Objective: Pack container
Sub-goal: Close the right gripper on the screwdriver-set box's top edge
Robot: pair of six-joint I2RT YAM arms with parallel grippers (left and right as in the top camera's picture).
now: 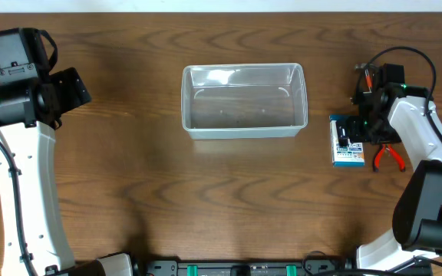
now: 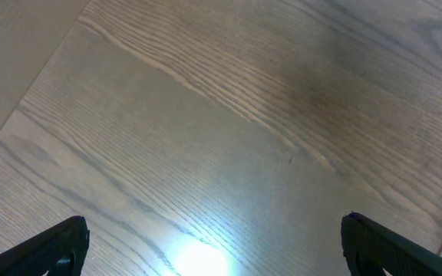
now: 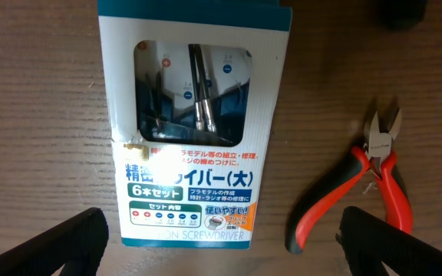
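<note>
The right hand [image 3: 221,249] hung wide open over the lower end of the blue-and-white screwdriver box [image 3: 194,123], 1 finger on each side and nothing gripped yet. The left hand [image 2: 217,253] was open too, holding nothing, out over bare desk [image 2: 229,115] on the far left. The container [image 1: 244,132] sat empty in the middle of the desk, with the box just off its right end. Not 1 item was packed.

The step in hand looked like picking up that box. To do it well, I'd have centred the hand first: in the right wrist view the box sat left of the midline, close by the left finger, with a wide gap to the right one. Also, the red-handled cutters [image 3: 367,192] lay just beside the box, and their handle ends reached toward the right finger. Coming straight down risked landing on a handle or dragging the cutters along. So I'd have shifted left, come down with a finger clear of each long edge, then closed gently, since it was a thin windowed carton that would probably buckle under a hard squeeze.

The overhead view gave the layout, the empty container and the carry to it, but the arm hid much of the box there. The right wrist view alone showed the screwdrivers behind the window. The left wrist view showed little but wood grain.
</note>
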